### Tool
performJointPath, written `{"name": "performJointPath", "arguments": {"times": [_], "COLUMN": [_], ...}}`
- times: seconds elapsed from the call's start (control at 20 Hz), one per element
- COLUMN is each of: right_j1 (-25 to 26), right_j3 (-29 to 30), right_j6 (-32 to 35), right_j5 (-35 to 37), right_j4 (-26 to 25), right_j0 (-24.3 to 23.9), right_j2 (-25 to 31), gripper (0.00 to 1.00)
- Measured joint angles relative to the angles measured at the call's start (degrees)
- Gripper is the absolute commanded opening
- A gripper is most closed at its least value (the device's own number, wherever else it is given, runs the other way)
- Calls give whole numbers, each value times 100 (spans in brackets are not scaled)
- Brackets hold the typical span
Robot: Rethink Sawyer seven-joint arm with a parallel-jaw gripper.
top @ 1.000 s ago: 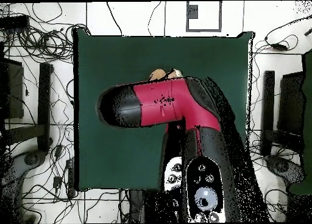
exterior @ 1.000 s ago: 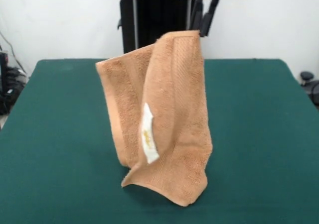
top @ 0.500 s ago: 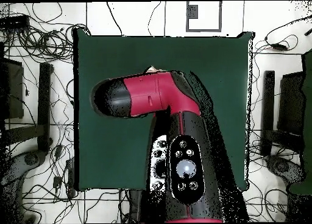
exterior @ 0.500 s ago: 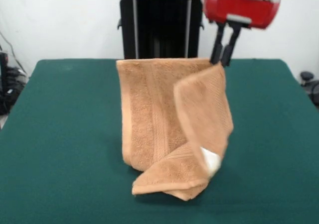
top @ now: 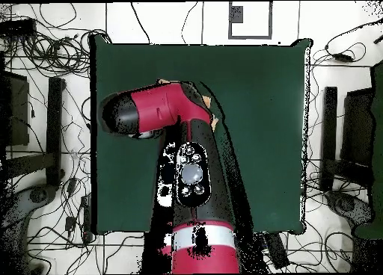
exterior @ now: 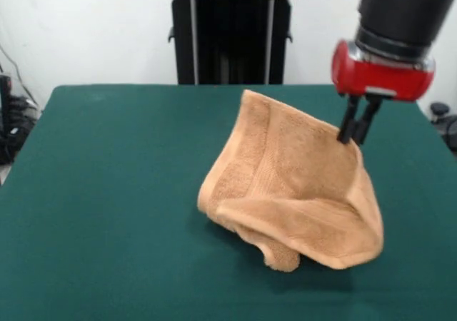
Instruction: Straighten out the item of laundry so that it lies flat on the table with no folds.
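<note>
The item of laundry, an orange-tan terry towel, rests in a crumpled, tent-like heap on the green table, right of centre. Its lower edge is folded under itself toward the near side. One upper corner is lifted off the table. My gripper is shut on that corner, at the towel's upper right, with the black fingers close together. In the overhead view the red arm covers nearly all of the towel and hides the gripper.
A black pedestal stands behind the table's far edge. Bare green table spreads wide on every side of the towel. Cables and stands lie on the floor around the table.
My gripper has swung right and down with the towel's corner. The towel went from hanging upright to slumping onto the table. The white tag no longer shows.
</note>
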Motion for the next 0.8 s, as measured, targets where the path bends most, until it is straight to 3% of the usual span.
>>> {"name": "performJointPath", "arguments": {"times": [0.8], "right_j1": [1219], "right_j3": [-1135], "right_j6": [122], "right_j5": [0], "right_j4": [634], "right_j0": [774], "right_j2": [-582], "gripper": [0]}}
